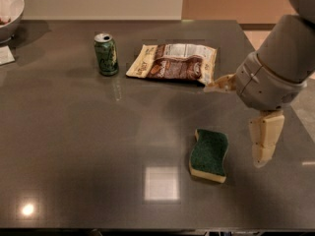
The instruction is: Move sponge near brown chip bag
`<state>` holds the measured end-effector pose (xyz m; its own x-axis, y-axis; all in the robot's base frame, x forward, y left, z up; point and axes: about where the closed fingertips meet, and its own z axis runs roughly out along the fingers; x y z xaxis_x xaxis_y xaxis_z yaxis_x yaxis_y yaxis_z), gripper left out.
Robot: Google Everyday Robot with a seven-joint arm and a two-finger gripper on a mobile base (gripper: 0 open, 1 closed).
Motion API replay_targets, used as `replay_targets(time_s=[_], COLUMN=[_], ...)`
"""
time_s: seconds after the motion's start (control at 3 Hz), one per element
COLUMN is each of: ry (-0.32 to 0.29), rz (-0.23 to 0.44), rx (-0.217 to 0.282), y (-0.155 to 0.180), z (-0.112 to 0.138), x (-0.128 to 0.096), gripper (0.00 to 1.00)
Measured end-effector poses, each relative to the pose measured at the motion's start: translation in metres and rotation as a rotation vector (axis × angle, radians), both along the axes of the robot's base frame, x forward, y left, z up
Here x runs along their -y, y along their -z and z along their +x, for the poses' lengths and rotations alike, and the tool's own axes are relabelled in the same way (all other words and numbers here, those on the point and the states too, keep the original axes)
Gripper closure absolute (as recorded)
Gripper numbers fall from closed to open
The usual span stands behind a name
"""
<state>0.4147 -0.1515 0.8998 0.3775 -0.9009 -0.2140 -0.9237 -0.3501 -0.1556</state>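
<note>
The sponge (209,154), dark green on top with pale yellow foam below, lies flat on the dark grey table (74,132), right of centre and near the front. The brown chip bag (174,63) lies flat at the back centre, well apart from the sponge. My gripper (232,126) hangs at the right, just right of and above the sponge. It is open and empty: one cream finger (220,84) points left toward the bag's right end, and the other finger (264,139) points down beside the sponge.
A green soda can (106,54) stands upright left of the chip bag. A white bowl (10,6) sits at the far left back corner, with a paper card (6,55) in front of it. The table's right edge runs under my arm.
</note>
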Motion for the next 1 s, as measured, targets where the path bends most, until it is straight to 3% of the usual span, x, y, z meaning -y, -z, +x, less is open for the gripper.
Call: replay_targets(time_s=[0.33, 1.0], ry=[-0.134, -0.325], rz=[-0.006, -0.067], rx=[-0.003, -0.035], y=[0.021, 0.057], z=[0.001, -0.009], x=[-0.008, -0.020], gripper=[0.00, 0.00])
